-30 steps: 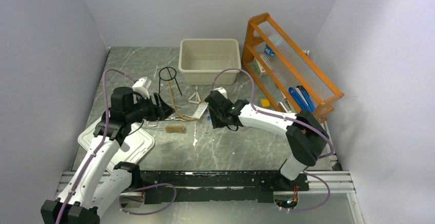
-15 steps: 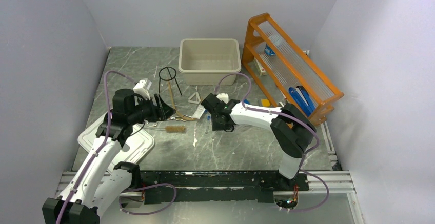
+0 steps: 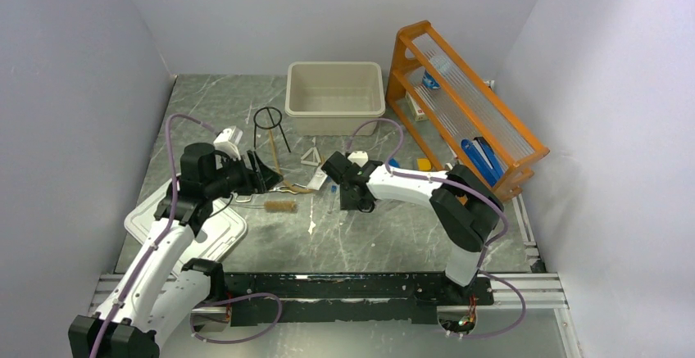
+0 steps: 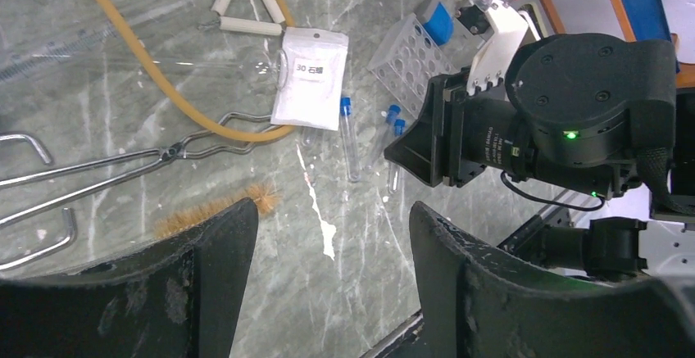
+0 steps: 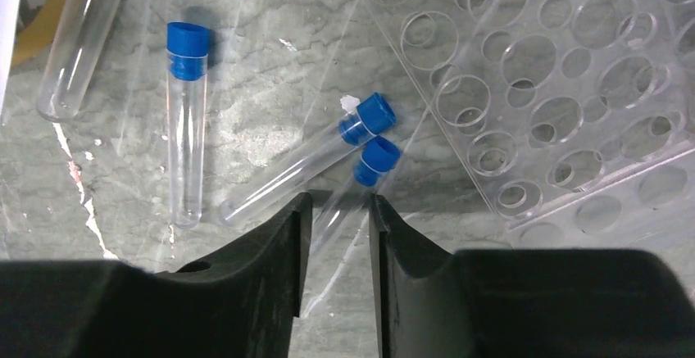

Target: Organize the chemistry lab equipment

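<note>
Left end effector (image 4: 332, 210): fingers wide apart, nothing between them, hanging above the grey marbled worktop (image 3: 385, 239) over the left part of the scattered equipment.

Below it, in the left wrist view:
- silver metal tongs (image 4: 123, 165) lying flat, tip end against a curving tan rubber tube (image 4: 164, 71)
- brown-bristled brush (image 4: 209, 210) just beside the tongs on the near side
- white packet (image 4: 311, 79) with a printed label, resting at the end of the rubber tube's curve
- white triangle (image 4: 243, 6) just beyond the packet

Right end effector (image 5: 340, 206): down at the worktop, fingers narrowly parted on either side of a clear blue-capped tube (image 5: 370, 161). Tube lying flat, cap poking out past the fingertips. Cannot tell whether clamped on it or only bracketing it.

- Second blue-capped tube (image 5: 307, 169) just beside the first, caps close together, body angled off to the left.
- Third blue-capped tube (image 5: 187, 129) apart on the left, lying straight.
- Uncapped clear tube (image 5: 78, 47) at the far left.
- Clear plastic holed rack (image 5: 557, 88) just to the right.

From above:
- black wire tripod ring (image 3: 269, 124) upright behind the left end effector
- beige plastic tub (image 3: 334, 65) at the back middle
- orange wooden rack (image 3: 459, 88) along the right side
- white lid (image 3: 221, 235) flat at near left, under the left arm
</note>
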Action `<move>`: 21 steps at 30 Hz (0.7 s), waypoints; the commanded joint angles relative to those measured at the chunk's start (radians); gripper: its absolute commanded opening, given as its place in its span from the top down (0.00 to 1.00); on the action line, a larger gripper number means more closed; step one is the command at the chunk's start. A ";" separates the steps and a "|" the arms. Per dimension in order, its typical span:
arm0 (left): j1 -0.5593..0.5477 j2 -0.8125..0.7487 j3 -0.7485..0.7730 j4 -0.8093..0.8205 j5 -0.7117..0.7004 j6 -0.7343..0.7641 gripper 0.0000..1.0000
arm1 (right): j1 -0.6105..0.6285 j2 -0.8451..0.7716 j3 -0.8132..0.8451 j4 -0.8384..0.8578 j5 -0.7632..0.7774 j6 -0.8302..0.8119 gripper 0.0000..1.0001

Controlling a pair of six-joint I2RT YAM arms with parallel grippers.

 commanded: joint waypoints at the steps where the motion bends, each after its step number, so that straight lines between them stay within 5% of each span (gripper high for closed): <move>1: -0.014 0.010 -0.034 0.089 0.082 -0.061 0.28 | 0.002 0.022 -0.025 0.011 0.045 0.044 0.68; 7: -0.060 0.026 -0.065 0.147 0.094 -0.132 0.28 | 0.000 -0.032 -0.090 0.058 0.056 0.068 0.79; 13: -0.130 0.053 -0.080 0.209 0.109 -0.202 0.09 | 0.000 -0.205 -0.146 0.116 0.041 0.033 0.80; 21: -0.267 0.099 -0.115 0.400 0.087 -0.311 0.20 | -0.047 -0.463 -0.244 0.400 -0.112 -0.036 0.80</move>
